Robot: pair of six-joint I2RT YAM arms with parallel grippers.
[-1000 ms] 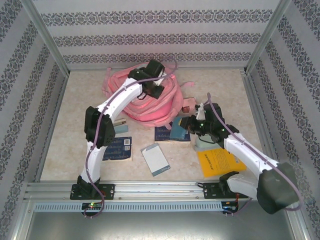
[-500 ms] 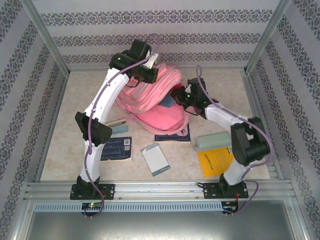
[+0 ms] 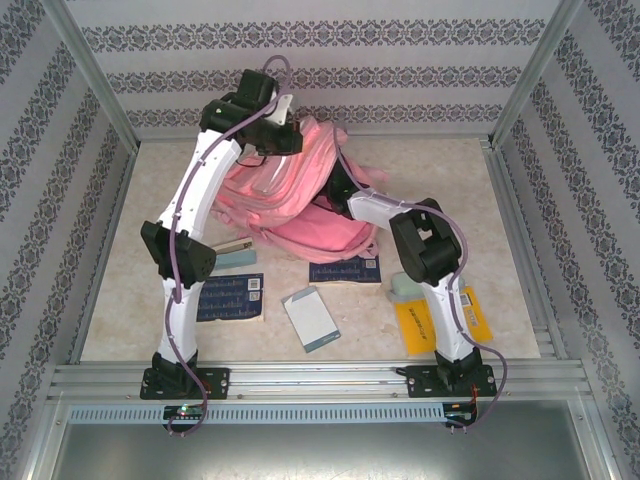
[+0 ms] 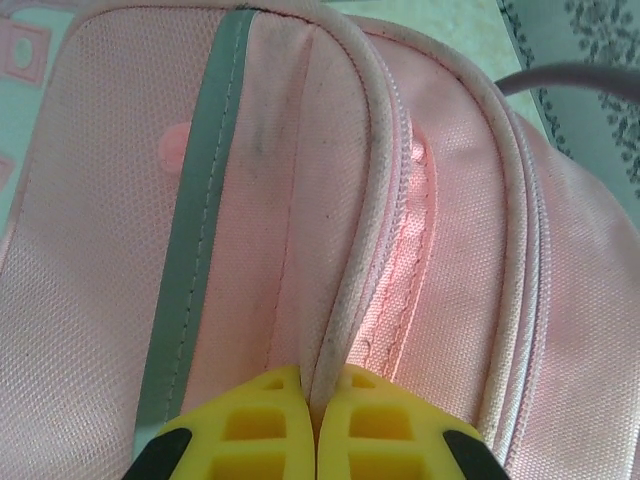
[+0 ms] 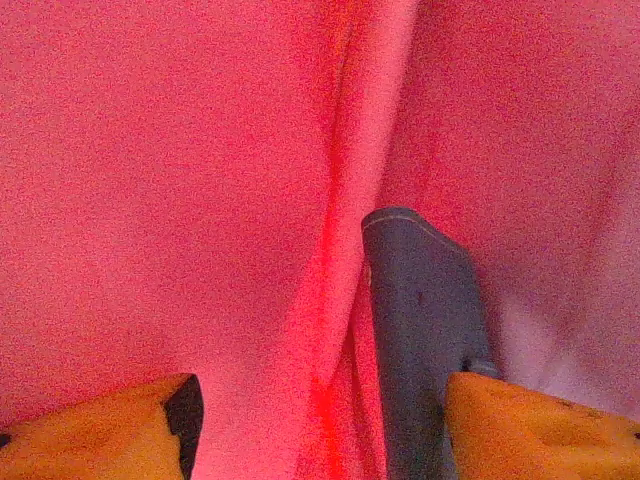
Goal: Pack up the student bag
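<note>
Right wrist view puts your right hand point(image 5: 320, 405) deep inside the student bag point(image 3: 318, 236), spread open, a blue-grey flat item point(image 5: 420, 320) just beside one finger point(image 5: 530, 430), long axis pointing ahead. Your left hand point(image 4: 312, 395) clenches the bag's piped rim point(image 4: 350, 280), far-centre on the surface point(image 3: 450, 180).

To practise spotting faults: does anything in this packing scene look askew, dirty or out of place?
The bag slumps lopsided, its piping pinched by the left gripper. Dark smudges mark its fabric beside the grey stripe. On the table, a white notebook lies crooked.
</note>
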